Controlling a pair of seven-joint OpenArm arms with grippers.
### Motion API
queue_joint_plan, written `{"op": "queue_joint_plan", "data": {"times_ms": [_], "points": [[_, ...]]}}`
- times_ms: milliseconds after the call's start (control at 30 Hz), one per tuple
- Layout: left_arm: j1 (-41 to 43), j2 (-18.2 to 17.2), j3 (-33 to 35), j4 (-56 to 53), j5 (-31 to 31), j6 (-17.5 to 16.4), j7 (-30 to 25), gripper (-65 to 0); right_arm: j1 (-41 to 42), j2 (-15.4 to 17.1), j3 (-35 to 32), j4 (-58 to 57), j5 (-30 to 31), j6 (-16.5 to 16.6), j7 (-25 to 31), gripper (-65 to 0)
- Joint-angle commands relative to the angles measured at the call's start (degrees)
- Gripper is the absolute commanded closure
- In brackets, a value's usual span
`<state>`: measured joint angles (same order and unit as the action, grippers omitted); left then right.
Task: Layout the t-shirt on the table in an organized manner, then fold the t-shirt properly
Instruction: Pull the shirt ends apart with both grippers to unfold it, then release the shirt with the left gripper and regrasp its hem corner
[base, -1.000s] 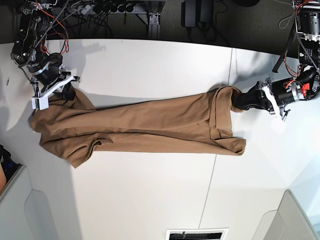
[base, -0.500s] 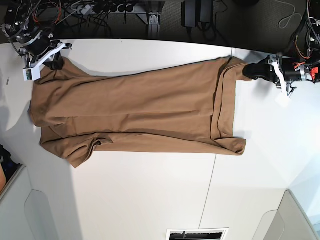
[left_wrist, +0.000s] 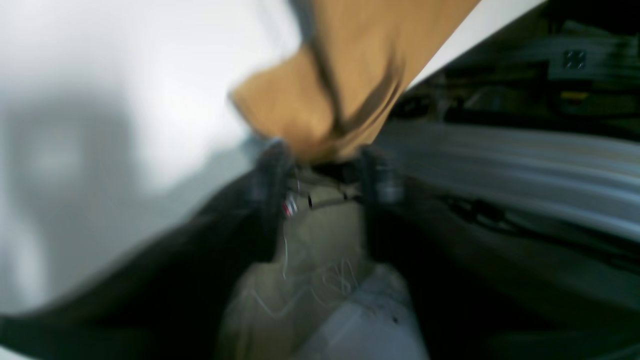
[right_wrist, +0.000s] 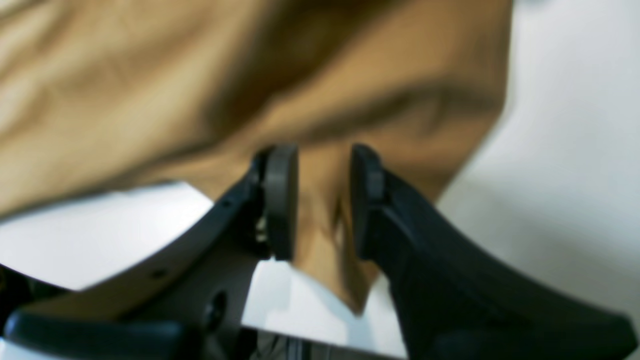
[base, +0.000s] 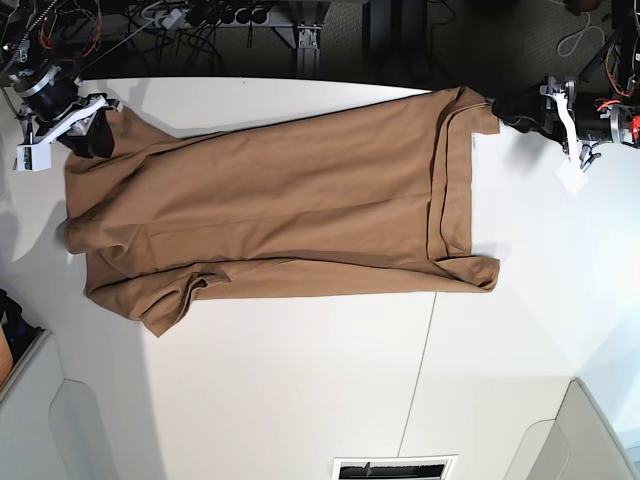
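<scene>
The tan t-shirt lies spread lengthwise across the white table, its far edge close to the table's back edge. In the base view my left gripper is at the shirt's far right corner, and my right gripper is at the far left corner. The blurred left wrist view shows the left gripper with jaws apart and a corner of the t-shirt between them. My right gripper also has parted fingers, and a loose fold of the t-shirt hangs between its pads.
Cables and a power strip run behind the table's back edge. A thin dark seam crosses the tabletop on the right. Grey panels stand at the near corners, and a vent sits at the near edge.
Both arms drew the shirt's far edge toward the back of the table, spreading the fabric wider. Both pairs of jaws have parted from their earlier grip on the corners.
</scene>
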<state>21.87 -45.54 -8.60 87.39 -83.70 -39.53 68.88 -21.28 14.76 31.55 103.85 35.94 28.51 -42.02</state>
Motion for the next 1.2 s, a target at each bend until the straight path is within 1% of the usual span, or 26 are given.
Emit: {"op": "queue_joint_plan", "data": {"times_ms": [0, 67, 167, 200, 233, 267, 300, 333, 367, 433, 467, 533, 567, 633, 700, 767, 833, 967, 1033, 1100, 1167], "points": [[-0.28, -1.31, -1.07, 0.98, -1.3, -0.47, -1.11, -34.9, 0.22, 0.74, 1.03, 2.05, 1.51, 0.28, 1.31, -18.0], [-0.68, -1.25, -2.56, 1.6, -1.3, -0.47, -2.62, -35.0, 0.68, 0.74, 1.81, 3.98, 2.29, 0.28, 1.36, -18.0], [-2.82, -0.63, -5.68, 2.32, -1.3, -0.47, -5.07, -34.9, 3.56, 0.44, 1.66, 4.26, 2.89, 0.04, 3.41, -17.8], [-3.82, -0.28, -6.69, 2.34, -1.3, -0.47, -5.05, -34.9, 4.81, 0.22, 1.46, 4.0, 2.86, -0.24, 3.74, -15.8], [-4.96, 0.15, -7.54, 2.36, -1.3, -0.47, -5.05, -34.8, 6.19, -0.07, 1.16, 3.56, 2.78, -0.24, 3.67, -11.8], [-6.19, 0.66, -7.98, 2.34, -1.3, -0.47, -5.29, -34.7, 7.63, -0.59, 0.81, 3.02, 1.77, -0.22, 3.67, -6.5], [-7.28, 1.01, -8.02, 2.34, -1.3, -0.47, -5.73, -33.2, 8.92, -1.2, 0.39, 2.32, 0.35, -0.2, 3.67, -0.6], [-8.13, 1.51, -8.02, 2.34, -1.3, -0.47, -6.12, -28.9, 10.23, -1.84, -0.13, 1.53, -1.16, -0.2, 3.67, 0.0], [-9.03, 2.38, -8.02, 2.34, -1.3, -0.47, -6.16, -22.6, 11.23, -2.4, -0.76, 0.66, -2.56, -0.17, 3.69, 0.0], [-10.34, 4.68, -7.89, 2.34, -1.3, -0.47, -6.14, -7.0, 13.09, -3.08, -2.34, -1.9, -4.96, -0.15, 3.91, 0.0], [-11.02, 6.01, -7.69, 2.34, -1.3, -0.47, -6.19, -0.6, 13.81, -3.23, -3.21, -3.41, -6.16, -0.17, 4.35, 0.0], [-11.76, 8.33, -6.69, 2.34, -1.3, -0.47, -7.69, 0.0, 15.02, -3.19, -5.07, -6.88, -8.37, -0.2, 5.68, 0.0], [-11.85, 9.35, -5.9, 2.29, 1.62, -0.47, -10.12, 0.0, 15.39, -3.19, -5.86, -8.59, -9.51, -0.2, 6.47, 0.0], [-11.89, 11.17, -3.87, 1.7, 9.49, -0.47, -16.09, 0.0, 16.31, -3.19, -6.97, -12.17, -11.65, -0.22, 8.7, 0.0], [-12.57, 12.59, -1.16, 0.44, 15.89, -0.47, -22.14, 0.0, 17.9, -3.21, -7.41, -15.56, -12.22, -0.22, 9.7, 0.0], [-14.6, 13.66, 2.23, -1.46, 22.05, -0.47, -25.35, 0.0, 19.98, -3.21, -7.58, -18.67, -12.2, -0.15, 9.66, 0.0], [-17.81, 14.19, 6.29, -4.72, 26.49, -0.47, -25.57, 0.0, 22.18, -3.21, -7.58, -21.46, -13.03, -0.2, 9.68, 0.0], [-24.26, 14.29, 13.51, -13.57, 29.18, -0.47, -25.64, 0.0, 26.03, -3.19, -7.58, -26.14, -15.06, -0.22, 9.7, 0.0], [-27.96, 14.32, 15.67, -18.8, 29.83, -0.47, -26.86, 0.0, 27.87, -3.19, -7.58, -28.0, -15.82, -0.24, 9.66, 0.0], [-32.3, 14.82, 16.98, -24.24, 32.59, -0.47, -28.28, 0.0, 29.49, -3.17, -7.58, -29.31, -16.28, -0.24, 9.68, 0.0], [-36.81, 16.15, 17.29, -29.29, 35.5, -0.47, -28.44, 0.0, 30.71, -3.13, -7.58, -29.83, -16.24, -0.24, 9.73, 0.0]]}}
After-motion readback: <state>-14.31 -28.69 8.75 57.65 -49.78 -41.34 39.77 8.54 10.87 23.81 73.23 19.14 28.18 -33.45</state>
